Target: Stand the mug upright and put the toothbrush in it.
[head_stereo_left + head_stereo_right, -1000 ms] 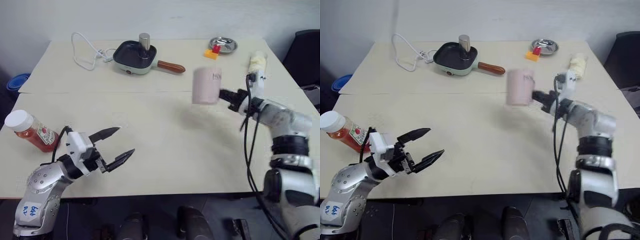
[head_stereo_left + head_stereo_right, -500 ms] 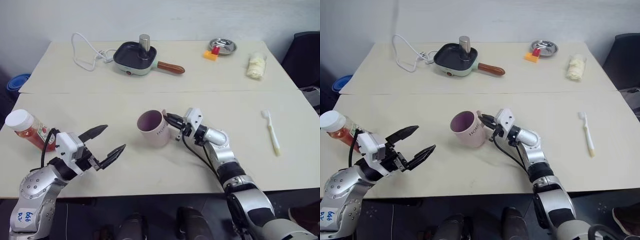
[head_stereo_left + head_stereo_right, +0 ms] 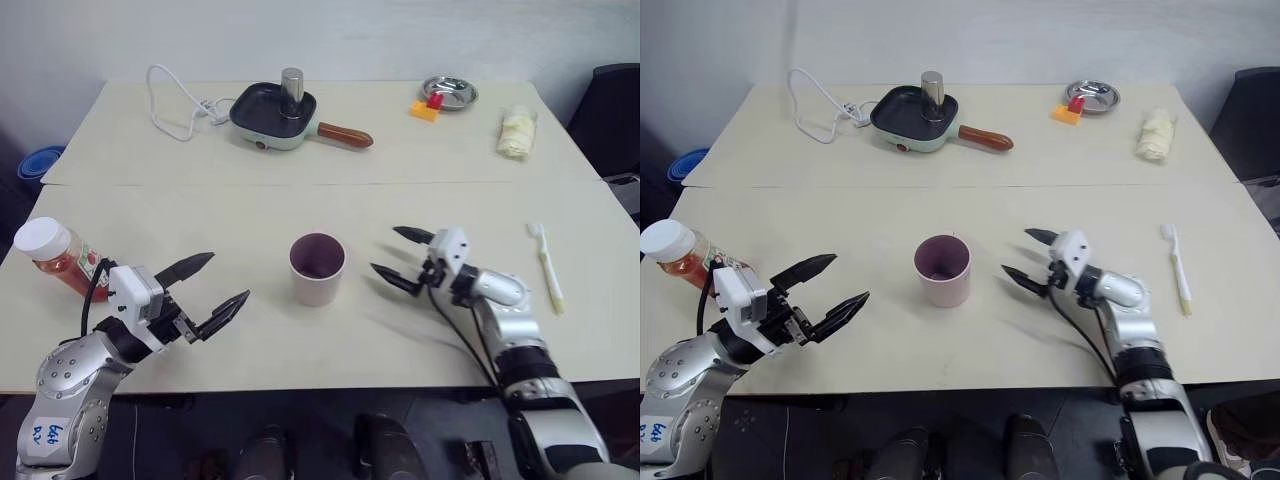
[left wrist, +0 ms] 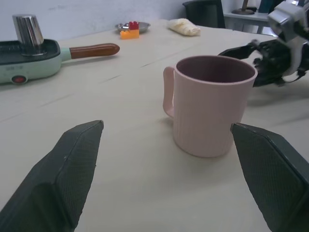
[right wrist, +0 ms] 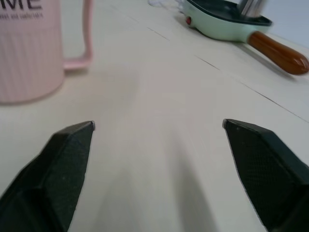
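The pale pink mug [image 3: 317, 268] stands upright near the middle of the front table, its opening up and its handle toward the back. My right gripper [image 3: 385, 250] is open just to its right, a short gap away, with nothing between its fingers. Low on the left, my left gripper [image 3: 229, 276] is open too and points at the mug [image 4: 212, 111] from a hand's width off. The white toothbrush [image 3: 545, 265] lies flat on the table to the right of my right arm, bristle head toward the back.
A red sauce bottle [image 3: 58, 258] lies tilted at the left edge. On the back table are a green electric pan [image 3: 280, 110] with a brown handle, a white cable [image 3: 175, 100], a metal dish [image 3: 448, 92] with small bricks, and a pale cloth roll [image 3: 515, 130].
The right gripper carried the mug down from the air at the right to the table's middle, set it upright, then opened and drew back to the right. The left gripper drew back a little to the left.
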You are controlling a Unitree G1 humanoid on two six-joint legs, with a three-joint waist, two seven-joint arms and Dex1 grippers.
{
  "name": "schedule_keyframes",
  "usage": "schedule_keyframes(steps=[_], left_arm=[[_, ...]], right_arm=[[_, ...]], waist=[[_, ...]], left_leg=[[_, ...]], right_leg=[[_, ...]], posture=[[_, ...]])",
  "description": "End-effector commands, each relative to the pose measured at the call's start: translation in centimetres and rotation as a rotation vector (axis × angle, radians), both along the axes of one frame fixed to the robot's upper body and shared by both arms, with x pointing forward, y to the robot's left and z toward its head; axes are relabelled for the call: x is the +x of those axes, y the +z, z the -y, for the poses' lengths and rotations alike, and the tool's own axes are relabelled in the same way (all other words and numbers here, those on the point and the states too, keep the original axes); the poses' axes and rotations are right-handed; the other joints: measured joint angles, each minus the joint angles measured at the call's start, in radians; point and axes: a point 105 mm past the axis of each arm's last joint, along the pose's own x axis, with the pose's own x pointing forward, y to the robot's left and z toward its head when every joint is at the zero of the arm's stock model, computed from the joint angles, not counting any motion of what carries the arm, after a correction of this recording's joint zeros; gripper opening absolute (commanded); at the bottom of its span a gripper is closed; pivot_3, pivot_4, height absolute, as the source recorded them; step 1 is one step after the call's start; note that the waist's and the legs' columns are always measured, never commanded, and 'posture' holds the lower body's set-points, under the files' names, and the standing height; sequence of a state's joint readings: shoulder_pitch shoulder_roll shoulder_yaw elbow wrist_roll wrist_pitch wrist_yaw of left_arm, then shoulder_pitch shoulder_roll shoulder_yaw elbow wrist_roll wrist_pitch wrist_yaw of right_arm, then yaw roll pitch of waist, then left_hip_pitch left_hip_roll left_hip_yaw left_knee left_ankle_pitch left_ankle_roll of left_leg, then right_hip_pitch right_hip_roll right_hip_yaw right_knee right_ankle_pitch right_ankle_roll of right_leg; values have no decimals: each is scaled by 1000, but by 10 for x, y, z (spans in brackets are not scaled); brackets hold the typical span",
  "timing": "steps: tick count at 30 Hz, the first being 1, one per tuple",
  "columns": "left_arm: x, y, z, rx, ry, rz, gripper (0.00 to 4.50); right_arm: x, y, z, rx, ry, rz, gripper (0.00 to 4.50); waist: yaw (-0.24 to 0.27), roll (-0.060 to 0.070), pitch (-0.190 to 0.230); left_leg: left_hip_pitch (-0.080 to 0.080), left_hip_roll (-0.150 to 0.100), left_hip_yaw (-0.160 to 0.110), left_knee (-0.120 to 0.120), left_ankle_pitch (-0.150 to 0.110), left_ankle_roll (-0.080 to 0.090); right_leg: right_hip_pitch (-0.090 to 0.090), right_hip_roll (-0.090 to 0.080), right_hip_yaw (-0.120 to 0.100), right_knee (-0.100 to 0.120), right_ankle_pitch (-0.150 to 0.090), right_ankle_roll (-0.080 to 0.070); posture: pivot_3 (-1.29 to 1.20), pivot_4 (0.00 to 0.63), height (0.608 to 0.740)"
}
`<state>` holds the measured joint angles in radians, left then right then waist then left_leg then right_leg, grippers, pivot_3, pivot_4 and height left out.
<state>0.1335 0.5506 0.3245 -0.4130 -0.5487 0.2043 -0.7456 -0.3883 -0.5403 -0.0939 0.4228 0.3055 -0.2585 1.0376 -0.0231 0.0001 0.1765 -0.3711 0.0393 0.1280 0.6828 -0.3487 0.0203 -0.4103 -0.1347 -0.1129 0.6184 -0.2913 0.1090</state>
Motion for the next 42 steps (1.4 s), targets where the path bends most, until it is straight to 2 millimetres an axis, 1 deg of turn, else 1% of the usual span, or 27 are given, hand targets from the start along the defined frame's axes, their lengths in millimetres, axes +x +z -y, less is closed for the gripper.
schedule_keyframes(steps=[1, 3, 4, 7, 8, 11, 13, 14, 15, 18, 20, 21, 23, 25, 27, 30, 31, 34, 36, 37, 40, 41, 42], left_arm=[[-5, 3, 2, -4, -47, 7, 4500], [-3, 3, 4, 5, -75, 6, 4500], [-2, 3, 4, 8, -80, 8, 4500], [5, 8, 6, 2, -87, 26, 4500], [7, 9, 7, 0, -89, 30, 4500], [10, 11, 11, 4, -113, 42, 4500], [10, 16, 17, -9, -152, 59, 4500], [10, 20, 18, -9, -160, 80, 4500], [11, 24, 20, -23, -158, 91, 4500], [9, 27, 28, -35, -184, 92, 4500], [7, 27, 33, -41, -201, 88, 4500], [6, 27, 35, -46, -204, 86, 4500], [0, 29, 41, -32, -250, 73, 4500], [-7, 30, 47, -17, -296, 59, 4500], [-14, 31, 51, -4, -336, 50, 4500], [-26, 33, 59, 24, -411, 47, 4500], [-29, 34, 62, 29, -430, 53, 4500], [-35, 37, 69, 47, -476, 73, 4500], [-38, 37, 71, 51, -496, 64, 4500], [-38, 37, 72, 52, -501, 61, 4500], [-39, 36, 72, 57, -504, 58, 4500], [-38, 35, 71, 60, -503, 59, 4500], [-37, 35, 70, 61, -501, 61, 4500]], right_arm=[[-36, 15, 54, -11, -139, 36, 4479], [-58, 16, 95, 1, -346, 49, 4479], [-66, 16, 107, -1, -409, 56, 4479], [-93, 6, 141, 39, -624, 29, 4479], [-99, 3, 148, 51, -673, 22, 4479], [-110, -3, 159, 85, -764, 7, 4479], [-109, -2, 158, 132, -751, -7, 4479], [-106, 0, 157, 133, -740, -22, 4479], [-98, 6, 160, 126, -747, -22, 4479], [-61, 25, 167, 90, -753, -88, 4479], [-40, 28, 172, 39, -765, -205, 4479], [-35, 28, 175, 14, -773, -243, 4479], [-18, 31, 181, -34, -781, -365, 4479], [-7, 33, 185, -63, -786, -467, 4479], [0, 31, 190, -114, -806, -545, 4479], [9, 27, 196, -121, -846, -662, 4479], [9, 25, 199, -154, -856, -689, 4306], [10, 23, 203, -236, -881, -738, 3587], [13, 25, 200, -249, -860, -752, 2853], [14, 26, 198, -248, -853, -754, 2691], [16, 26, 194, -243, -825, -773, 1734], [16, 25, 191, -234, -801, -782, 1322], [16, 25, 189, -227, -786, -788, 1099]], waist=[[10, 0, 0], [23, 0, 0], [25, 0, 0], [21, 0, 0], [19, -1, 0], [10, -1, 0], [7, -1, 0], [7, 0, 0], [4, 0, 0], [-7, 0, 0], [-9, 1, 0], [-6, 1, 0], [-1, 0, 0], [1, 0, 0], [1, 1, 0], [-3, 1, 1], [-3, 1, 1], [-4, 1, 1], [-5, 1, 1], [-4, 1, 1], [-5, 1, 1], [-5, 1, 1], [-5, 1, 1]], left_leg=[[0, 0, -1, 0, 0, 0], [0, 0, 0, -1, -1, 0], [0, 0, 0, -1, -1, 0], [2, 0, 2, 0, 0, 0], [3, 0, 2, 0, -1, 0], [4, 4, 4, -1, -2, -2], [4, 4, 5, -1, -2, -2], [4, 4, 6, -1, -2, -2], [4, 4, 6, -1, -2, -2], [5, 3, 8, 0, -2, -1], [7, 3, 12, 0, -2, 0], [7, 3, 12, 0, -2, 0], [7, 6, 11, -1, -2, -1], [4, 6, 10, 0, -2, -2], [3, 6, 10, 1, -2, -1], [2, 5, 11, 1, -2, 0], [1, 4, 11, 1, -2, 0], [1, 5, 11, 1, -2, -1], [1, 5, 12, 1, -2, -1], [1, 5, 12, 1, -2, -1], [1, 5, 13, 1, -2, -1], [1, 5, 14, 1, -2, -1], [1, 5, 14, 1, -2, -1]], right_leg=[[0, 0, -1, 0, 0, 0], [0, 0, -1, -1, 0, 0], [0, 0, -1, -2, 0, 0], [1, 0, 1, -5, 1, 0], [1, 0, 1, -5, 1, 0], [1, 3, 3, -5, 1, -1], [0, 3, 3, -5, 1, -2], [0, 4, 3, -4, 1, -2], [0, 3, 4, -3, 1, -2], [0, 3, 6, 0, 1, -1], [-2, 2, 9, 0, 2, -1], [-2, 2, 9, 0, 1, -2], [-2, 5, 7, 1, 0, -4], [-3, 5, 6, 1, 0, -4], [-4, 5, 6, 1, 0, -4], [-4, 4, 6, 0, 0, -3], [-4, 4, 6, 0, 1, -3], [-4, 4, 6, 0, 1, -3], [-4, 4, 6, 0, 1, -3], [-4, 5, 6, 0, 1, -3], [-4, 5, 6, 0, 1, -3], [-4, 5, 6, 0, 1, -3], [-4, 5, 6, 0, 1, -2]], posture=[[0, 150, 740], [0, 150, 740], [0, 150, 740], [0, 150, 740], [0, 150, 740], [0, 150, 740], [0, 150, 740], [0, 150, 740], [0, 150, 740], [0, 150, 740], [0, 150, 740], [0, 150, 740], [0, 150, 740], [0, 150, 740], [0, 150, 740], [0, 150, 740], [0, 150, 740], [0, 150, 740], [0, 150, 740], [0, 150, 740], [0, 150, 740], [0, 150, 740], [0, 150, 740]])
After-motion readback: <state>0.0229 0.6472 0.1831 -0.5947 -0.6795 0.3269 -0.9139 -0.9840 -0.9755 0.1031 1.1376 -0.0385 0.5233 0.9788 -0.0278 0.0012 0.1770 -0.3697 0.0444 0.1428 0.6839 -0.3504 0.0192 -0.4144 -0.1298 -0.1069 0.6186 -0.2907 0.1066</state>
